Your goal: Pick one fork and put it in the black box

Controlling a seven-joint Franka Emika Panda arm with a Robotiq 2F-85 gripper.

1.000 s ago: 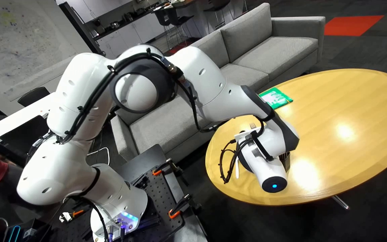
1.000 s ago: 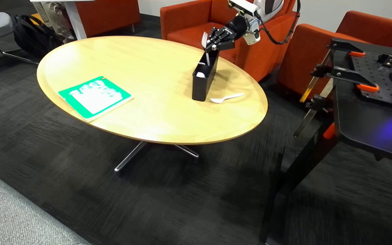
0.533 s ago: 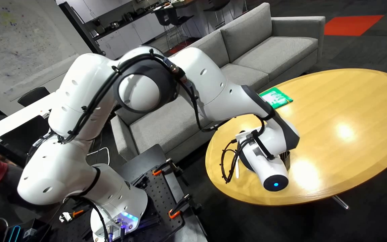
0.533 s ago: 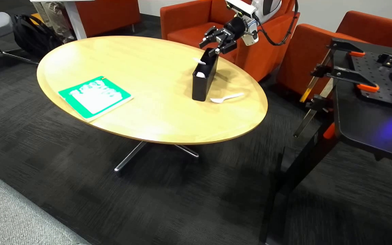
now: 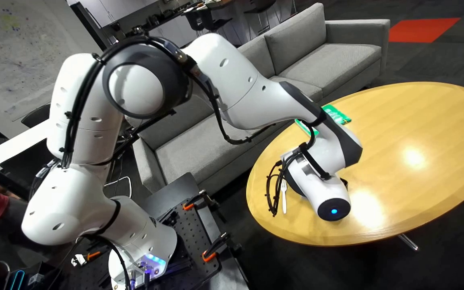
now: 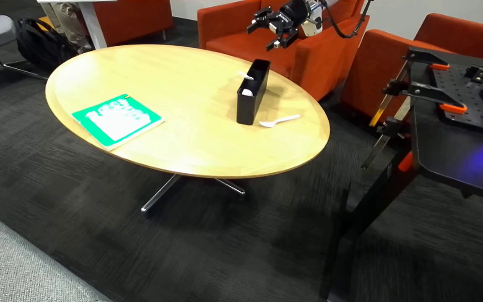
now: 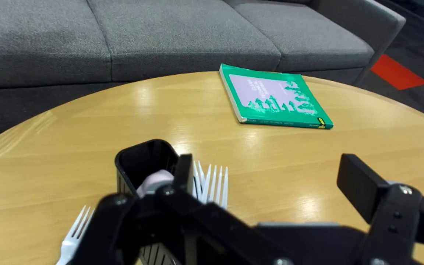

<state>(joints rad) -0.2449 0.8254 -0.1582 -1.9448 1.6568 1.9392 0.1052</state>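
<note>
Hand (image 6: 260, 37) higher, boxed fork (image 6: 247, 76) tilted outward

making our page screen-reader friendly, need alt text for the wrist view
An open black gripper partly hides a slotted black box with white fork tines jutting out. Another white fork lies at lower left on the wooden table. A green paperback lies near the far edge, before a gray sofa.
</note>
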